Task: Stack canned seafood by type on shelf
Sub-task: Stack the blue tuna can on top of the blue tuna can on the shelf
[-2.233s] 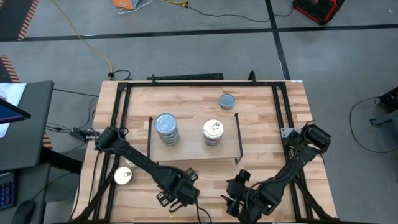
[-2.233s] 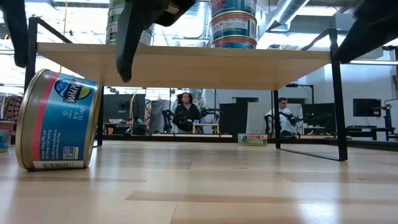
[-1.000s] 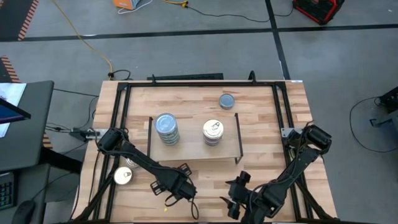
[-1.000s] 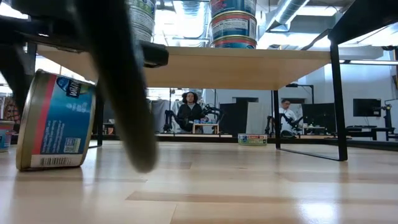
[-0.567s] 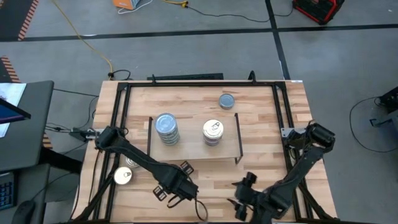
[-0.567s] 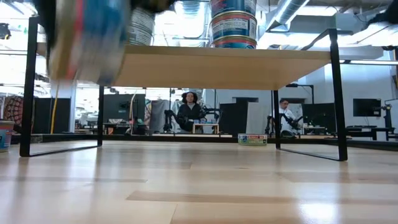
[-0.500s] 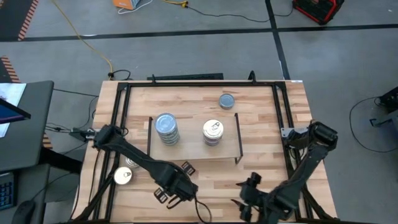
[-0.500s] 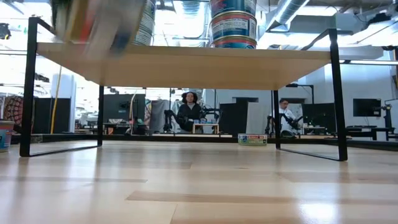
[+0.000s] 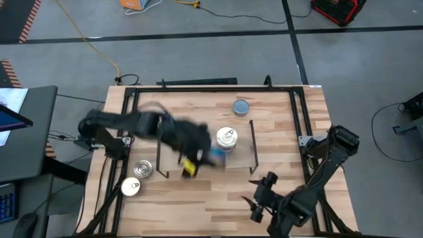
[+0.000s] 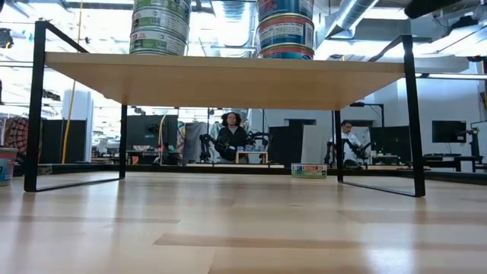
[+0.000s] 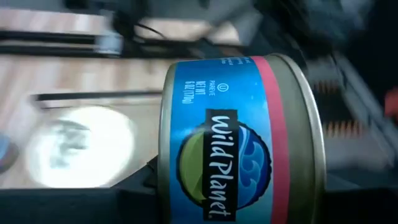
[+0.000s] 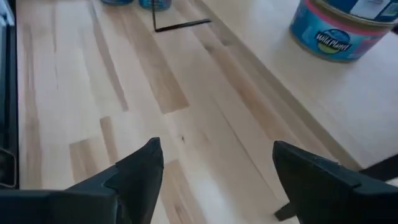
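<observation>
Tin (image 11: 242,137) sits clamped on its side in my left gripper (image 9: 192,142), blurred but seemingly over the shelf (image 9: 238,162) beside the silver-lid stack (image 9: 226,139), so like joins like, while my right gripper (image 12: 214,168) waits spread over the bench (image 9: 225,198).

left tool (image 9: 195,149): gripping, raised | right tool (image 12: 214,165): fingers spread, low

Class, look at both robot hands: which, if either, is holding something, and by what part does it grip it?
The left hand holds a blue-labelled seafood tin, which lies on its side across the fingers; the exact contact points are hidden. The right hand is open and holds nothing.
</observation>
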Available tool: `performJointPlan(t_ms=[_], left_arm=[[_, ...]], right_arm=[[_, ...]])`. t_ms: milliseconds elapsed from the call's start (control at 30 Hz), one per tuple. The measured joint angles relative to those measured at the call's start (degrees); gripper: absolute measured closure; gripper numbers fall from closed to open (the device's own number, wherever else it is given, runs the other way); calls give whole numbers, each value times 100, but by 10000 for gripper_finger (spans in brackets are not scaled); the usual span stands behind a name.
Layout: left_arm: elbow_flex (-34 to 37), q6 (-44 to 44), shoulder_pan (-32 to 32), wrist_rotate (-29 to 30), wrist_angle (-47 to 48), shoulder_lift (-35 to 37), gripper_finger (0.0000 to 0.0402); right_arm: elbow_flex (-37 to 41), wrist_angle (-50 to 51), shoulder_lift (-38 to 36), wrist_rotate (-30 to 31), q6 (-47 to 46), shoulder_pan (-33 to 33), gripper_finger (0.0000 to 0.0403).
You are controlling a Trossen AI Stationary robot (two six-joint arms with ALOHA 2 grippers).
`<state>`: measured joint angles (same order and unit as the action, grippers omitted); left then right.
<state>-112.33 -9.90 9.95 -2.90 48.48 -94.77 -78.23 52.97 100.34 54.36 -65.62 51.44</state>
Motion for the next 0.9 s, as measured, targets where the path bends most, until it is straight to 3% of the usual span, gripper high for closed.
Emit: performJointPlan(t_ms=[167,533,733,900], left_arm=[[-51,-623,-974,-1187,-335,-18,228],[-830,-243,-2646,-3232,128,-358,229],[-970,-131,-2796,-3873,423,-741,229],[-970,277,-2613,-4573,738,-959,229]], right_arm=[[1,206,-246,-67,249,-96,91],[1,909,-782,411,283,-92,101],[1,1149,-818,501,399,-338,101],[1,1321,-909,196,441,-568,101]])
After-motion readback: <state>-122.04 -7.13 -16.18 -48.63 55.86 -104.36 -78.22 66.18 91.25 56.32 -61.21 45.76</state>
